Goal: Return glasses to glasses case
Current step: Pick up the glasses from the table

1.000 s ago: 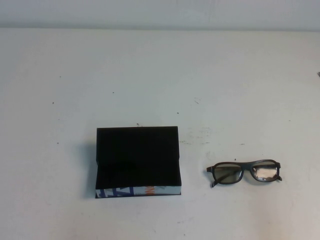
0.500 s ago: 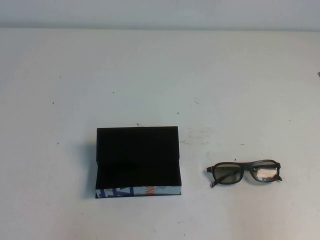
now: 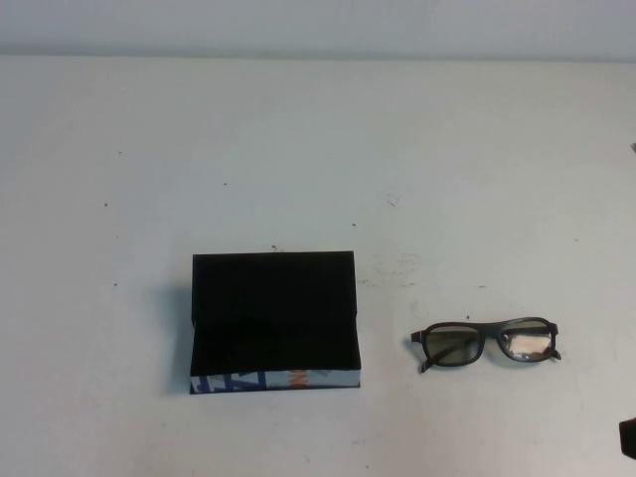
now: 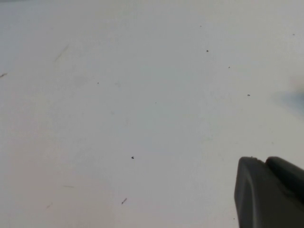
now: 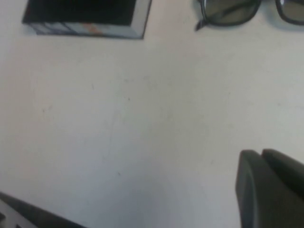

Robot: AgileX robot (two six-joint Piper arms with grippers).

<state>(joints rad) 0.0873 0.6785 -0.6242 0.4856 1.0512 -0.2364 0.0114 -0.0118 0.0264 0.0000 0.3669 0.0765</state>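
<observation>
Dark rectangular-framed glasses (image 3: 486, 343) lie loose on white table (image 3: 318, 149), right of open black flap-lidded glasses case (image 3: 273, 320) awaiting them; right gripper (image 5: 270, 190) near, left gripper (image 4: 268, 192) parked, both shut and empty.

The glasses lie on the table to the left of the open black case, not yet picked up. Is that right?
Not quite. In the high view the glasses lie to the right of the open glasses case, untouched. The right end effector only shows at the table's near right edge; the left end effector hangs over bare table.
</observation>
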